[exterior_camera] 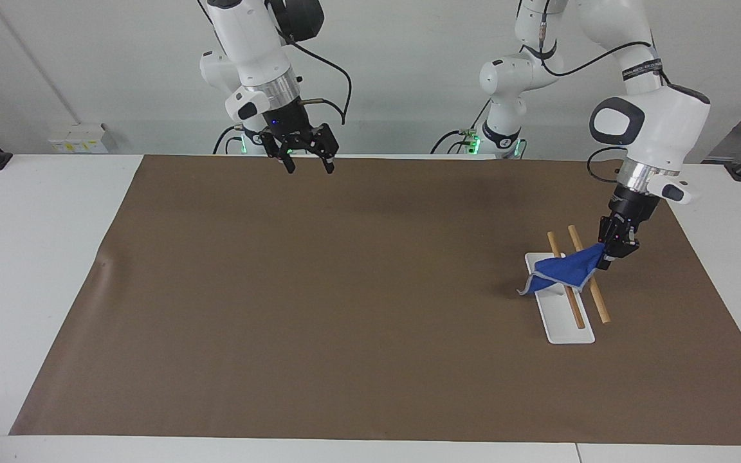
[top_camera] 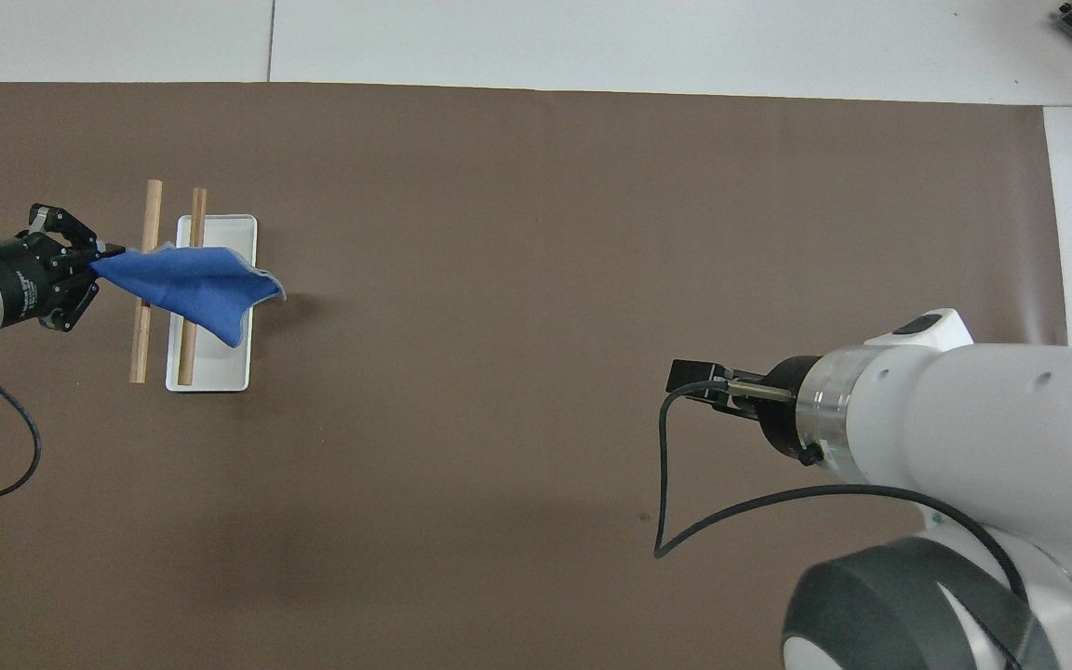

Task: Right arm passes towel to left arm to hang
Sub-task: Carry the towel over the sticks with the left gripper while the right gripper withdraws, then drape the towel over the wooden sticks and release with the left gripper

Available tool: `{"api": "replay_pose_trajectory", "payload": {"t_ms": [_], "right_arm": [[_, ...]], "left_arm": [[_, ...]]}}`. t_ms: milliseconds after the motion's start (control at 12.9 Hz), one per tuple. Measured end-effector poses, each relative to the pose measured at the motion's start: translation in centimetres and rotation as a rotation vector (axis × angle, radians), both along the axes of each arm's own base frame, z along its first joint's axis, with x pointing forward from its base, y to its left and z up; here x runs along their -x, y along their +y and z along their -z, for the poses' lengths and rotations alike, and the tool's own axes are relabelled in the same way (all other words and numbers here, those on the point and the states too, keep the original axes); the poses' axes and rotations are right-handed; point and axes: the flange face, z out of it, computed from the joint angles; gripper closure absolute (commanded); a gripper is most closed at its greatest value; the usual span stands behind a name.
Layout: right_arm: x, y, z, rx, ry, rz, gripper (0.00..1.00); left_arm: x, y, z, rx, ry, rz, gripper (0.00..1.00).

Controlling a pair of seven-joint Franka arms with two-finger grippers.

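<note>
In the facing view we judge the handover done: the towel [exterior_camera: 565,272] hangs from the left gripper [exterior_camera: 616,250], which is pinched tight on one corner of it, while the right gripper [exterior_camera: 307,164] carries nothing, its two fingers spread apart, up over the brown mat [exterior_camera: 319,308] at the edge nearest the robots, where that arm is still moving away. What is left, as we read it, is the hanging itself. The cloth slopes down from the held corner across the two wooden rods [exterior_camera: 577,276] of the small rack, whose white base [exterior_camera: 560,315] lies on the mat toward the left arm's end of the table; the free, grey-edged end droops just off the base on the side toward the right arm. Whether the cloth already rests on the rods or only passes above them we cannot tell here. In the overhead view the left gripper [top_camera: 97,272] sits beside the outer rod, over the mat, with the towel [top_camera: 190,290] fanning out from its fingertips across both rods [top_camera: 167,284] and over the white base [top_camera: 224,372]. The right gripper [top_camera: 696,380] shows well apart from the rack, over bare mat [top_camera: 536,233], with nothing in it. We reckon that letting go of the corner remains.
</note>
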Motion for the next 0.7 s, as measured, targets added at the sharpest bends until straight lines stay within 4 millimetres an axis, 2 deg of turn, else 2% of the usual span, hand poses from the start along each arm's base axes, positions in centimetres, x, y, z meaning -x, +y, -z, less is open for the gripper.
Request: {"api": "replay_pose_trajectory", "payload": {"t_ms": [155,465,543,698], "right_arm": [[-0.4,-1.9,-0.6,0.034,0.014,-0.019,0.00],[-2.3,-8.4,-1.7,0.072,0.018,-0.050,0.00],[-2.7,-9.3,-1.8,0.075,0.017,-0.061,0.00],[-3.2,-9.9,-2.0,0.107,0.015,-0.084,0.00]], "left_arm": [[0.0,2.1,0.4,-0.001,-0.001,-0.038,1.00],[0.4,6.4,0.9,0.001,0.004,-0.115,1.00],[0.6,7.2,0.9,0.001,0.005,-0.128,1.00],[0.6,7.4,1.2,0.002,0.010,-0.132,1.00]]}}
